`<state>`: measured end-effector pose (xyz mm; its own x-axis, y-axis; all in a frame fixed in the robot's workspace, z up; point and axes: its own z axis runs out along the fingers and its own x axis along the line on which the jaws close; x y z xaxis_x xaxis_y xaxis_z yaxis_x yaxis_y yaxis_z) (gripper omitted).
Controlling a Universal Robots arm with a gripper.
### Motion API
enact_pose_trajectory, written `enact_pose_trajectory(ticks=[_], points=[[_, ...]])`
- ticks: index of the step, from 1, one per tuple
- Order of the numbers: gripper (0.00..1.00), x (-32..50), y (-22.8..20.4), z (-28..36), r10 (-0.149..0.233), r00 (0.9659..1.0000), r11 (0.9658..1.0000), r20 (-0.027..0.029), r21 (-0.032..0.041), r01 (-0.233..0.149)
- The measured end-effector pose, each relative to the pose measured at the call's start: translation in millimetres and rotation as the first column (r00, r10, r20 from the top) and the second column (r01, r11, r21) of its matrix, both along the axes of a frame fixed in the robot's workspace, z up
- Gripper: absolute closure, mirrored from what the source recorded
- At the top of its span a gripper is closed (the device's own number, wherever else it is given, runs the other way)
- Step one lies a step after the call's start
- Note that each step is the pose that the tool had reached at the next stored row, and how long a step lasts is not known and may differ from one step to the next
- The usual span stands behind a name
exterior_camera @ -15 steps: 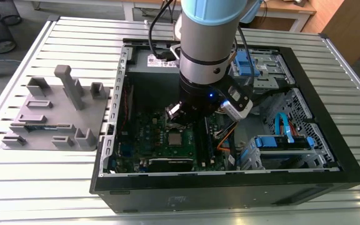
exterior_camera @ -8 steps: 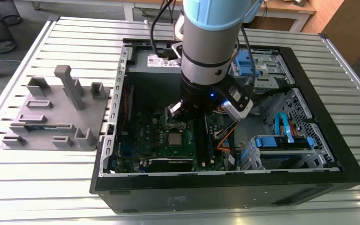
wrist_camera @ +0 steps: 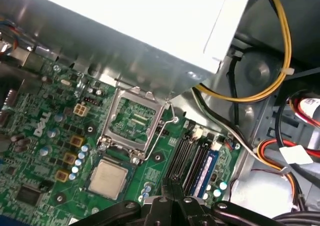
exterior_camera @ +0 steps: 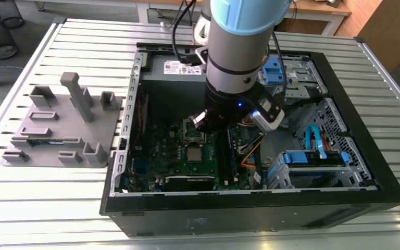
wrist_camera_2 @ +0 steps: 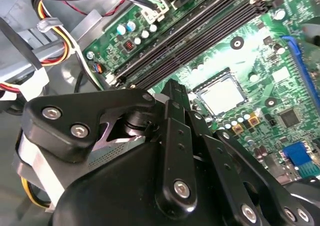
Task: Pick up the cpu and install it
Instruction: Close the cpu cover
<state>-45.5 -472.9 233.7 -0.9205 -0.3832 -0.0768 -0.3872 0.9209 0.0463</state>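
Tool (wrist_camera: 173, 187) base past the view's edge

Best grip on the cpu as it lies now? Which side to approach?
Probably its two opposite edges, jaws coming straight down: the cpu lies flat on the green board, top up, with the socket frame beside one edge, so avoid that side.

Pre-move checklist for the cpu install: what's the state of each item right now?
1. cpu lying in the socket, silver top up: ok.
2. Socket frame closed over the cpu: not ok, it is flipped open beside it.
3. claw empty: ok, shut with nothing between its tips, hovering by the memory slots.
4. cpu seated flat and aligned: cannot tell.
5. Cables clear of the socket: ok, they run along the case wall.
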Motion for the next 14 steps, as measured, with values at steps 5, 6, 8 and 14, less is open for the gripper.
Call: enact_pose_trajectory(ticks=[5, 6, 8, 14], points=[[0.89, 0.9, 5.6, -1.8, 0.0, 1.0, 1.0, 0.0, 0.0046, 0.0], [0.89, 1.2, 7.2, -2.3, 0.0, 1.0, 1.0, 0.0, 0.0048, 0.0], [0.89, 1.8, 10.8, -3.3, 0.0, 1.0, 1.0, 0.0, 0.0049, 0.0], [0.89, 2.8, 13.9, -5.2, 0.001, 1.0, 1.0, -0.0007, 0.0053, -0.001]])
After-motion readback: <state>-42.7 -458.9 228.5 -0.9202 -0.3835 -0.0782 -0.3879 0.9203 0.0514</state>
